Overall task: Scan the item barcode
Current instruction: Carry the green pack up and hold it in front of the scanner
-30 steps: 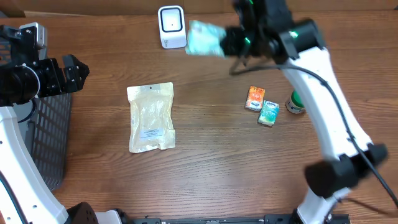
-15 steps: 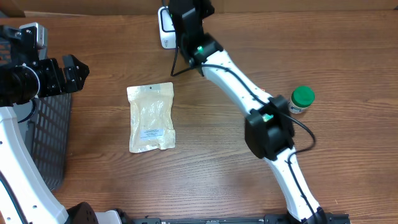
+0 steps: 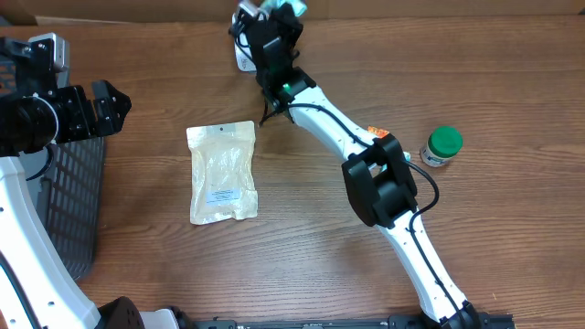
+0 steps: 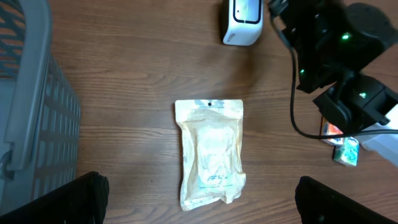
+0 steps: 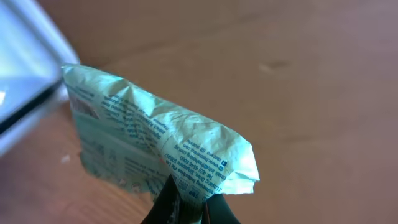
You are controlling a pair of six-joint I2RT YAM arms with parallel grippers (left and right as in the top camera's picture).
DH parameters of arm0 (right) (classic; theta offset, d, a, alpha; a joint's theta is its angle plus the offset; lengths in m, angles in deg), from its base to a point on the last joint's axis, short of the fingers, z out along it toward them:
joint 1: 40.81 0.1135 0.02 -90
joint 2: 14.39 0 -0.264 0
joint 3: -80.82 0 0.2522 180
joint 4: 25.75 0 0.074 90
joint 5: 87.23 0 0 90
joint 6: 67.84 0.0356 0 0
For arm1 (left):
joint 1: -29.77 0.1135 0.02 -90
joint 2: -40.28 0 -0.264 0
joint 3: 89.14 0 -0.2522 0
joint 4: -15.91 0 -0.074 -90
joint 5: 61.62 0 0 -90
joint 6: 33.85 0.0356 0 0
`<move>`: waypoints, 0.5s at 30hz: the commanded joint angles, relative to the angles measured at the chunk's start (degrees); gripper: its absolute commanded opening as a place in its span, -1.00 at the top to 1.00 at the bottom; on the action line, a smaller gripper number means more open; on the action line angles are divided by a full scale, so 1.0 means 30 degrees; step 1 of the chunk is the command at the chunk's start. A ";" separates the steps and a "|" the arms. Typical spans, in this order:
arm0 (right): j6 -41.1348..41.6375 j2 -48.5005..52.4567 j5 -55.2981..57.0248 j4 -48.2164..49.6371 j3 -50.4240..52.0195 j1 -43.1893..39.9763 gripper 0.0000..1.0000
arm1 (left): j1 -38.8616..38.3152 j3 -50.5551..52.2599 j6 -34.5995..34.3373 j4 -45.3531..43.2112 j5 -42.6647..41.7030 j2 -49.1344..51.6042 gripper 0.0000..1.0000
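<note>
1. Near the far side of the wood-grain surface (image 3: 320, 247), the right gripper (image 5: 189, 202) is clenched on a crinkled, pale-green printed packet (image 5: 155, 143), just beside the rounded white scanner (image 4: 244, 22).
2. Left gripper (image 3: 114, 108) hangs released beside a dark mesh basket (image 3: 69, 192).
3. A glossy flat pouch (image 3: 222, 172) lies apart.

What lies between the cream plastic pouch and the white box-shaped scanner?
Only bare wooden table between cream pouch and white scanner, clearest in the left wrist view.
</note>
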 commanded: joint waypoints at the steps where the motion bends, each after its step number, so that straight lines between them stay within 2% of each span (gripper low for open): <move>1: -0.0277 -0.0408 -0.0714 0.0022 -0.0321 0.0262 0.92 | 0.0029 -0.0117 0.0503 -0.0058 -0.0270 -0.0364 -0.99; 8: -0.1450 -0.0408 -0.0969 0.1705 -0.0321 0.0554 0.88 | 0.0029 -0.0117 0.0503 -0.0058 -0.0277 -0.0364 -0.99; 15: -0.1144 -0.0444 -0.0510 0.1741 -0.0306 0.0634 0.90 | 0.0029 -0.0117 0.0503 -0.0058 -0.0270 -0.0364 -0.99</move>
